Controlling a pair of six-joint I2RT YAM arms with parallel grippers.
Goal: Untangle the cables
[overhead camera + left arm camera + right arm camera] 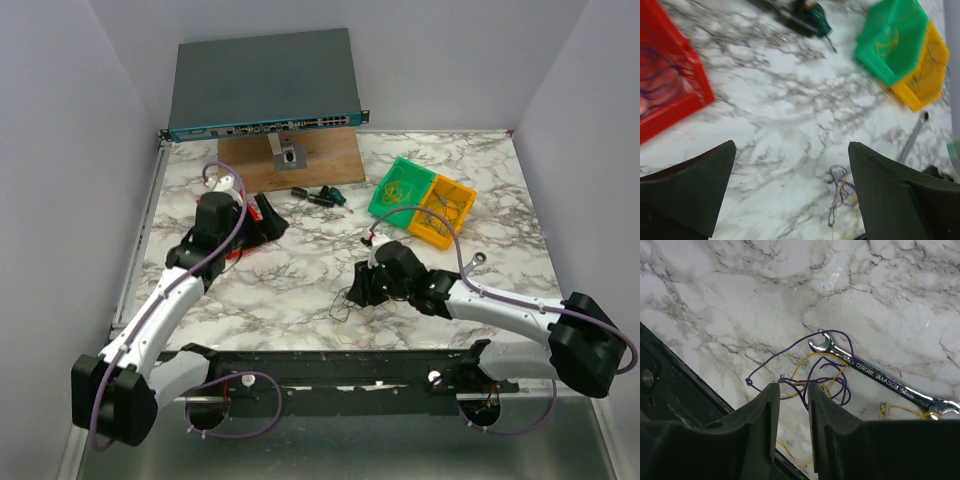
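A tangle of thin purple and yellow cables (826,374) lies on the marble table near its front edge; it also shows in the top view (344,300) and the left wrist view (840,192). A purple loop runs round the open end of a chrome wrench (880,377). My right gripper (792,386) is low over the tangle with its jaws a narrow gap apart, and purple and yellow strands cross at the fingertips; it sits in the top view (357,288) right beside the tangle. My left gripper (792,145) is wide open and empty, above the table near a red tray (670,85).
A green bin (403,187) and a yellow bin (445,212) holding cables stand at the back right. A screwdriver (320,196) lies mid-back. A network switch (262,85) and a wooden board (290,160) are at the far edge. The black front rail (670,390) is close to the tangle.
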